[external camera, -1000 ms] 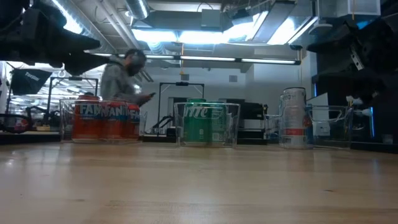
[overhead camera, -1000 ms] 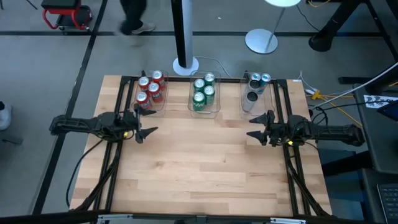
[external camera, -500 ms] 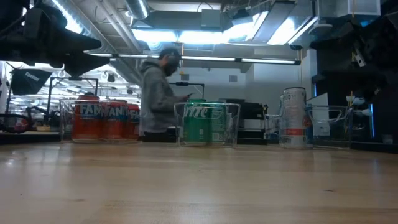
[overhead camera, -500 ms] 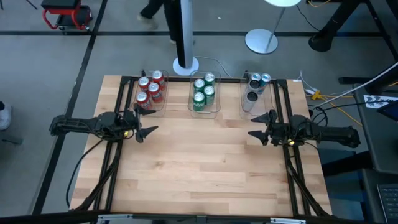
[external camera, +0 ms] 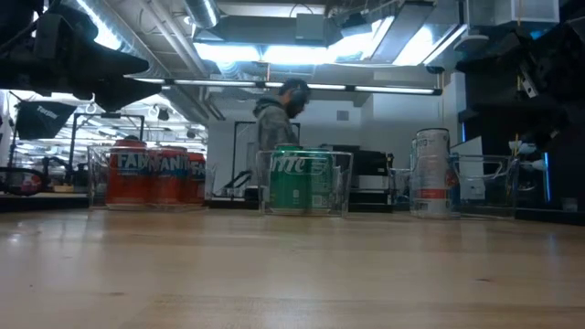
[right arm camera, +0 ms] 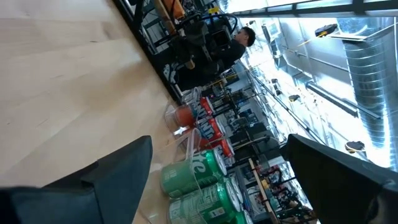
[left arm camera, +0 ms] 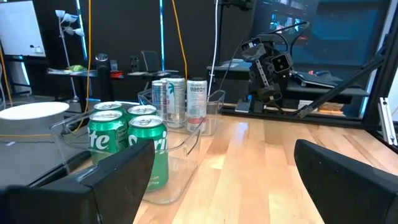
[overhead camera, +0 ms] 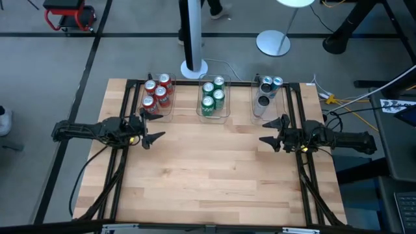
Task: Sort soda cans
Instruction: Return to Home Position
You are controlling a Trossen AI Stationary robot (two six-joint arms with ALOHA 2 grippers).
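While both arms sit well above the table point(overhead camera: 208, 182), you have the left hand point(overhead camera: 155, 127) near the left edge and the right hand point(overhead camera: 265, 132) near the right edge. Each has its fingers spread wide with nothing between them. The soda cans all stand apart from the hands, in three bins in a row along the far edge.

The red cans point(overhead camera: 156, 93), four of them, fill the left bin point(external camera: 96, 178), which lies just beyond your left hand's fingertips. The four green cans point(overhead camera: 212, 94) stand in the middle bin point(external camera: 343, 183), between the two hands and farther back. The silver-and-dark cans point(overhead camera: 267, 91) are in the right bin point(external camera: 480, 187), just beyond your right hand; how many are there is hard to tell from above.

The bins are clear plastic, rectangular with rounded corners. The cans are upright cylinders, most with silver tops. The table is pale wood in long planks, framed by dark rails. A person point(external camera: 274, 119) stands in the room behind the middle bin.
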